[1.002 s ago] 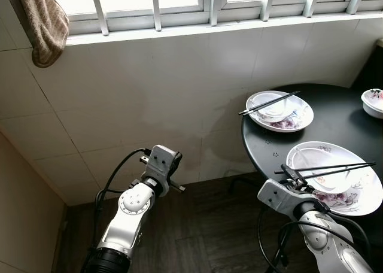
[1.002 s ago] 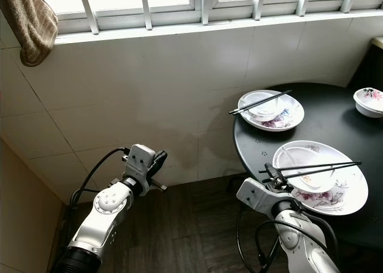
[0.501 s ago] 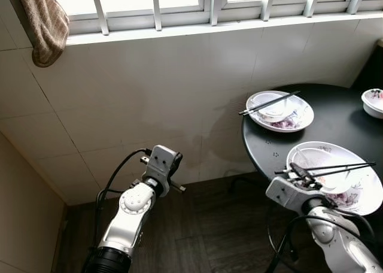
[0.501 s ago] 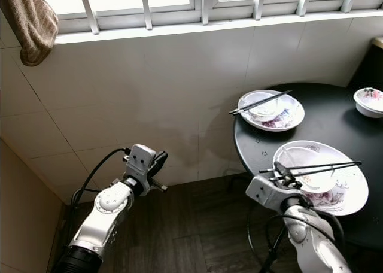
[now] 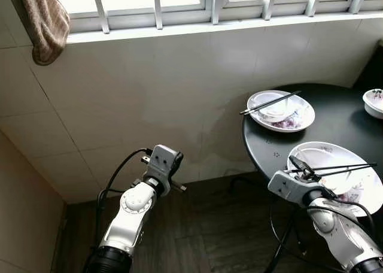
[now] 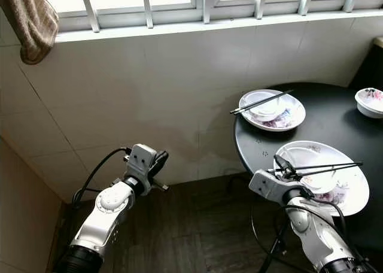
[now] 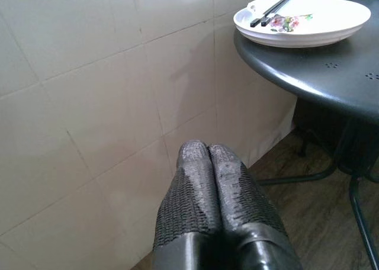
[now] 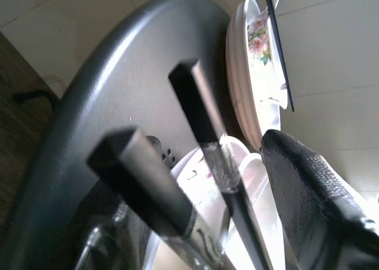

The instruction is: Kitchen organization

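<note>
Since a second ago, the right arm is reaching further in over the near plate, with its hand still sitting at the ends of the chopsticks, while the left arm is holding the same place. At far left, a brown towel (image 5: 43, 23) is hanging from the barred window (image 5: 209, 0) above a tiled wall (image 5: 149, 87). Below it, the left hand (image 7: 211, 163) is hovering over the dark wooden floor (image 5: 197, 231), pointing at the wall, its two black fingers (image 7: 189, 187) pressing together with nothing between them. Moving right, the round black worktop (image 5: 335, 120) is carrying a far plate (image 5: 281, 111) near the wall, with a white bowl inside it and a pair of chopsticks (image 5: 270, 103) lying across the top. Nearer the robot, a larger flowered plate (image 5: 341, 165) is sitting at the worktop's edge, bearing a second pair of black chopsticks (image 5: 341, 168) across it. The right hand (image 5: 304, 169) is resting over this plate's near rim, its fingers (image 8: 308, 199) standing apart on either side of the chopstick ends; whether they are touching the sticks cannot be told. At far right, a small flowered bowl (image 5: 374, 101) is standing well apart from both plates.
</note>
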Controlling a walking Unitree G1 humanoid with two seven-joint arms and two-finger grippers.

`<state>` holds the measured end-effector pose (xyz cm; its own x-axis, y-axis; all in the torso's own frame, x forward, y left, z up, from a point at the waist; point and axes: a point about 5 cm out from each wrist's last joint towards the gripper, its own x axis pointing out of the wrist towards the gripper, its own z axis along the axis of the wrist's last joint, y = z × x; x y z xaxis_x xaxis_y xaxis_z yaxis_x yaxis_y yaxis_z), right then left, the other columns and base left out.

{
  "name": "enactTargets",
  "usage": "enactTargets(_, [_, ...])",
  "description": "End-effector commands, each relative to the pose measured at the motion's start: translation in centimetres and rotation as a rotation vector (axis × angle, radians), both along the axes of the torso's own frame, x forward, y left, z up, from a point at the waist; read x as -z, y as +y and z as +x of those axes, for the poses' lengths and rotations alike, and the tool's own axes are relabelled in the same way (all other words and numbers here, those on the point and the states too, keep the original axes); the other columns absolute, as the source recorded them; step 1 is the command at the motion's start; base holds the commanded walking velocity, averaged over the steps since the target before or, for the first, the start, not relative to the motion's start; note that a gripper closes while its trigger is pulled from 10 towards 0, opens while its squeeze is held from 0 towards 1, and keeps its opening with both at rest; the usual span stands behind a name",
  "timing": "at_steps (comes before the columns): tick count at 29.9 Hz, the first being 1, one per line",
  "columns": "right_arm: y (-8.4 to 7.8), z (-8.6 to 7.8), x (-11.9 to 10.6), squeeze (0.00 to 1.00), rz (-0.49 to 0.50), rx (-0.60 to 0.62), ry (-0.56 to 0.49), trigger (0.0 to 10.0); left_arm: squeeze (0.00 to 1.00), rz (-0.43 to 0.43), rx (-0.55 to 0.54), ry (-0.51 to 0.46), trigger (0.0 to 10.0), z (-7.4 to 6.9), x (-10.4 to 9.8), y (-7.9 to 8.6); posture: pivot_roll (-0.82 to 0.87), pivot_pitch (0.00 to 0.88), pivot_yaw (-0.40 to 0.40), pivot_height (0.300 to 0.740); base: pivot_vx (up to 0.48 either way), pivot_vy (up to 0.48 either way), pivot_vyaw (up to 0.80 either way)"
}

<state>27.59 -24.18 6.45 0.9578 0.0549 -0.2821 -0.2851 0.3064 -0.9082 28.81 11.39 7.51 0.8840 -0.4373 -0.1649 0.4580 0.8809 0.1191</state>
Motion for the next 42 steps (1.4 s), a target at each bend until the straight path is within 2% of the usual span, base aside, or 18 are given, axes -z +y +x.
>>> enactTargets(1, [-0.2, 0.2, -0.1, 0.00, -0.011, -0.008, -0.011, 10.0, 0.00, -0.005, -0.004, -0.005, 10.0, 0.2, -0.2, 0.1, 0.06, 0.000, -0.028, 0.740, 0.000, 0.000, 0.00])
enactTargets(6, [-0.2, 0.7, 0.1, 0.00, -0.012, -0.049, -0.036, 10.0, 0.00, -0.006, -0.003, -0.006, 10.0, 0.2, -0.2, 0.1, 0.07, 0.000, -0.030, 0.740, 0.000, 0.000, 0.00])
enactTargets(13, [0.9, 0.6, 0.6, 0.00, -0.013, -0.140, -0.060, 10.0, 0.00, -0.007, -0.005, -0.005, 10.0, 0.1, -0.2, 0.0, 0.07, 0.000, -0.034, 0.740, 0.000, 0.000, 0.00])
enactTargets(29, [0.1, 1.2, 0.7, 0.00, -0.096, -0.159, -0.109, 10.0, 0.00, -0.013, -0.002, -0.001, 10.0, 0.0, 0.0, -0.2, 0.08, 0.000, -0.037, 0.740, 0.000, 0.000, 0.00])
enactTargets(30, [0.1, 1.2, 0.8, 0.00, -0.100, -0.161, -0.113, 8.3, 0.00, -0.014, -0.002, -0.001, 10.0, 0.0, 0.0, -0.2, 0.08, 0.000, -0.041, 0.740, 0.000, 0.000, 0.00])
enactTargets(31, [0.1, 1.2, 0.7, 0.00, -0.103, -0.163, -0.119, 8.3, 0.00, -0.014, -0.002, -0.001, 10.0, 0.0, 0.1, -0.3, 0.08, 0.000, -0.041, 0.740, 0.000, 0.000, 0.00])
enactTargets(32, [0.1, 1.2, 0.7, 0.00, -0.105, -0.164, -0.124, 3.5, 0.00, -0.015, -0.003, -0.001, 10.0, 0.0, 0.1, -0.3, 0.08, 0.000, -0.041, 0.740, 0.000, 0.000, 0.00])
enactTargets(33, [0.1, 1.3, 0.7, 0.00, -0.106, -0.166, -0.131, 3.5, 0.00, -0.015, -0.003, -0.001, 10.0, 0.0, 0.1, -0.3, 0.08, 0.000, -0.042, 0.740, 0.000, 0.000, 0.00])
enactTargets(34, [0.1, 1.3, 0.6, 0.00, -0.108, -0.168, -0.142, 0.4, 0.00, -0.015, -0.004, -0.001, 10.0, 0.0, 0.1, -0.3, 0.08, 0.000, -0.044, 0.740, 0.000, 0.000, 0.00])
enactTargets(35, [0.1, 1.4, 0.5, 0.00, -0.109, -0.171, -0.153, 0.0, 0.00, -0.016, -0.004, 0.000, 10.0, -0.1, 0.1, -0.3, 0.08, 0.000, -0.044, 0.740, 0.000, 0.000, 0.00])
enactTargets(42, [0.6, 1.7, -0.3, 0.00, -0.084, -0.199, -0.228, 0.0, 0.00, -0.018, -0.004, 0.000, 10.0, -0.2, 0.2, -0.3, 0.08, 0.000, -0.045, 0.740, 0.000, 0.000, 0.00])
